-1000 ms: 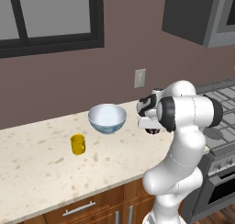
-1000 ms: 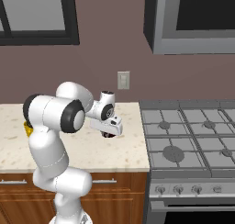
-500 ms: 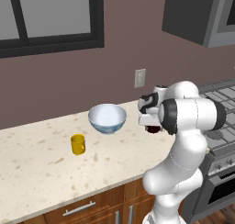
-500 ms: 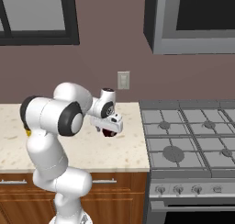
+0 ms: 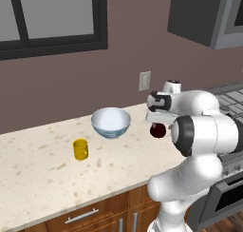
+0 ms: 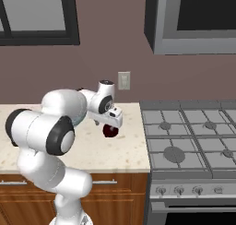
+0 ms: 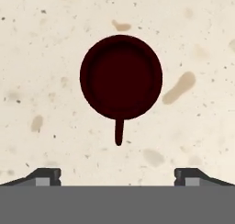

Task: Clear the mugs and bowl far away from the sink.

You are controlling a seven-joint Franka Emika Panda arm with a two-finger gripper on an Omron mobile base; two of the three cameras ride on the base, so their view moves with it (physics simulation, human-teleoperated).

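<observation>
The gripper (image 7: pixel 117 175) hangs with jaws spread wide, the maroon mug (image 7: pixel 120 77) standing upright straight below, apart from both fingertips.

Two mugs: one yellow mug (image 5: pixel 80 149), one maroon mug (image 7: pixel 120 77). One bowl (image 5: pixel 111 122). One stove (image 6: pixel 193 136).

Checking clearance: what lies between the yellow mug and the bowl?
Bare speckled counter; left base view shows yellow mug and bowl apart.
</observation>
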